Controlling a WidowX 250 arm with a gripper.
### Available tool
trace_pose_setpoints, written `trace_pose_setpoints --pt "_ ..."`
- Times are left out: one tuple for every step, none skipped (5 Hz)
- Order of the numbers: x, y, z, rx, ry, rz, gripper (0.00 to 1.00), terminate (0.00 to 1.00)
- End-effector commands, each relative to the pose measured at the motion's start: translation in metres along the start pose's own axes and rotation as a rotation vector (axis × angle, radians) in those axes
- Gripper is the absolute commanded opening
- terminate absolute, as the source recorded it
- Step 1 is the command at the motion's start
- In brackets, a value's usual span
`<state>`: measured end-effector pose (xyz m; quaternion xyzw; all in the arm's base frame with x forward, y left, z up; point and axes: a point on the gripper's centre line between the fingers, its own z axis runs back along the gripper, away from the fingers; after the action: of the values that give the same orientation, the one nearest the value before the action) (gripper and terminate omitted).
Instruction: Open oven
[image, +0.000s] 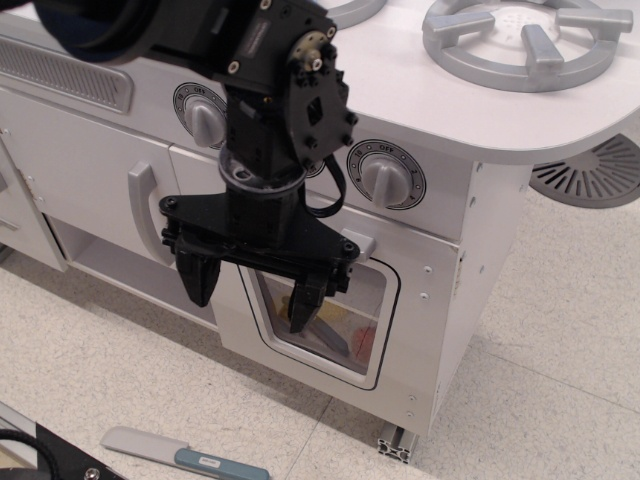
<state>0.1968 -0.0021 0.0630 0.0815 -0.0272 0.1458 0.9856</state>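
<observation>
The white toy oven (400, 330) stands at the middle right, its door shut, with a rounded clear window (345, 320) showing coloured toys inside. Only the right end of its grey bar handle (358, 243) shows; the rest is hidden behind my gripper. Grey dial knobs (385, 178) sit above the door. My black gripper (252, 298) hangs in front of the door's upper left, fingers pointing down and spread apart, empty. One fingertip (303, 315) overlaps the window; the other (198, 283) is left of the door.
A plain white cupboard door with a vertical grey handle (140, 205) is to the left of the oven. Grey burner rings (525, 40) lie on the counter top. A toy knife (185, 453) lies on the tiled floor at the bottom left.
</observation>
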Motion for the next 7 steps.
trace_pose_setpoints --pt "0.0 0.0 0.0 0.0 0.0 0.0 1.0 0.0" --pt "0.018 0.01 -0.014 -0.051 0.011 0.255 1.0 0.0" --pt "0.035 0.03 -0.023 -0.103 -0.055 0.502 1.0 0.0" --pt "0.05 0.052 -0.037 -0.17 -0.067 0.702 1.0 0.0" --pt "0.066 0.065 -0.051 -0.25 -0.087 0.842 1.0 0.0" --pt "0.08 0.068 -0.062 -0.319 -0.124 0.943 1.0 0.0" --pt "0.09 0.065 -0.068 -0.399 -0.146 0.998 1.0 0.0"
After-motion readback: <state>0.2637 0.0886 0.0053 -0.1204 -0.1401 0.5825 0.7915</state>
